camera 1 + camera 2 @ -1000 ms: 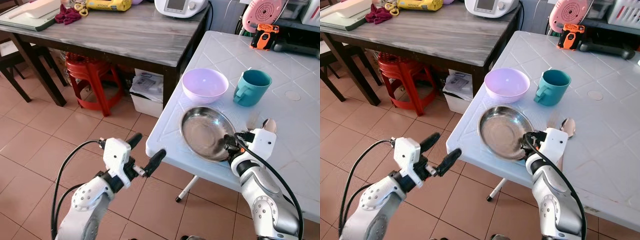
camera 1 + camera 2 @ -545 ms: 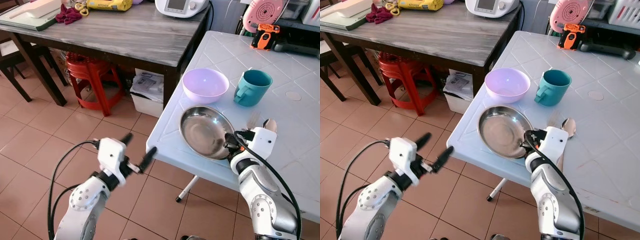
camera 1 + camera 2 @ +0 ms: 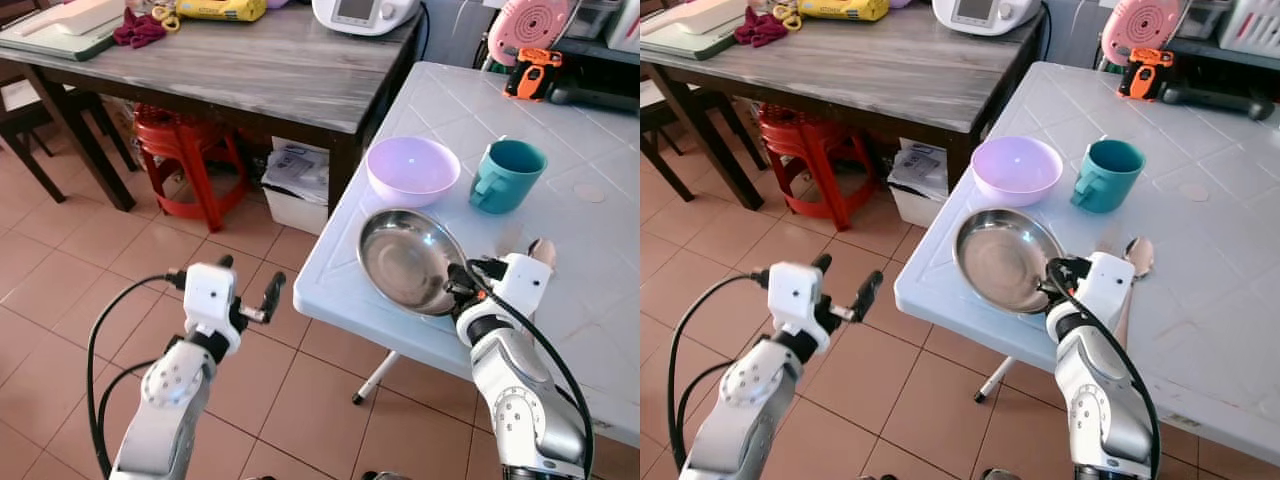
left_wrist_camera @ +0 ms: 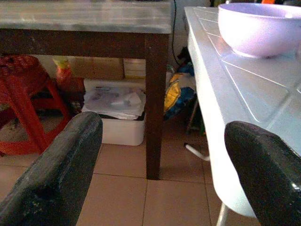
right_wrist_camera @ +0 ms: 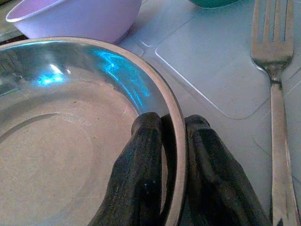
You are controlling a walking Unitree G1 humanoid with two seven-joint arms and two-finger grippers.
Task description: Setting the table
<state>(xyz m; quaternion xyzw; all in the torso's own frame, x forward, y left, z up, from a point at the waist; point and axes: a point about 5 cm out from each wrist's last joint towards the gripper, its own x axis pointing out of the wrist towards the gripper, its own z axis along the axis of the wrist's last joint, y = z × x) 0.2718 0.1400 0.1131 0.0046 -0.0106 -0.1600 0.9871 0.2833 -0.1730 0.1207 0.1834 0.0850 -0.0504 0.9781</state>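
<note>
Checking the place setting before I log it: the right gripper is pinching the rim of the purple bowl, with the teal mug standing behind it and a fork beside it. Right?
Not quite. The right gripper is shut on the rim of the steel plate, as the right wrist view shows. The purple bowl sits free behind the plate, next to the teal mug; the fork lies beside.

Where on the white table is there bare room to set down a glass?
Bare: the wide stretch of white table right of the fork and teal mug. Crowded: near edge, with steel plate in right gripper, and lilac bowl.
</note>
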